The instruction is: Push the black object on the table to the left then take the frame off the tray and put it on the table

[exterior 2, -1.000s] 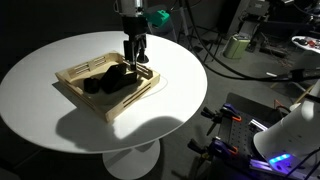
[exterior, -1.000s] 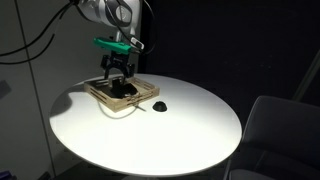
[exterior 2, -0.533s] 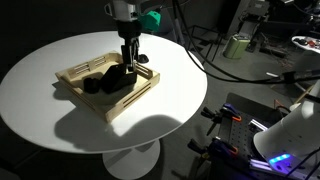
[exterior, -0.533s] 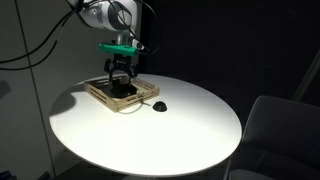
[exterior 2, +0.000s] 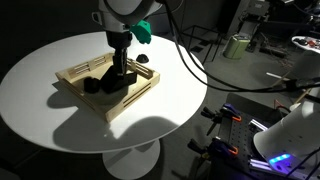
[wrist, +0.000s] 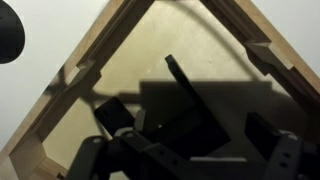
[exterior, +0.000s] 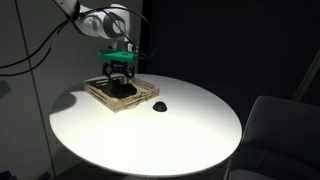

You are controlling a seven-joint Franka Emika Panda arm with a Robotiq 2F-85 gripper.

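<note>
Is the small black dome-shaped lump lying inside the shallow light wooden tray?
No, the small black dome-shaped lump rests on the round white table, outside the rim of the light wooden tray.

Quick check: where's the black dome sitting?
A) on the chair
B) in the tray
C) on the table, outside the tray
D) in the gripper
C: the dome sits on the white table beside the tray, apart from its rim.

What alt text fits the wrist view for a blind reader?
The open gripper hangs over the dark flat frame lying near the middle of the light wooden tray, seen from above. The small black object sits outside the tray on the white table, at the upper left edge.
</note>
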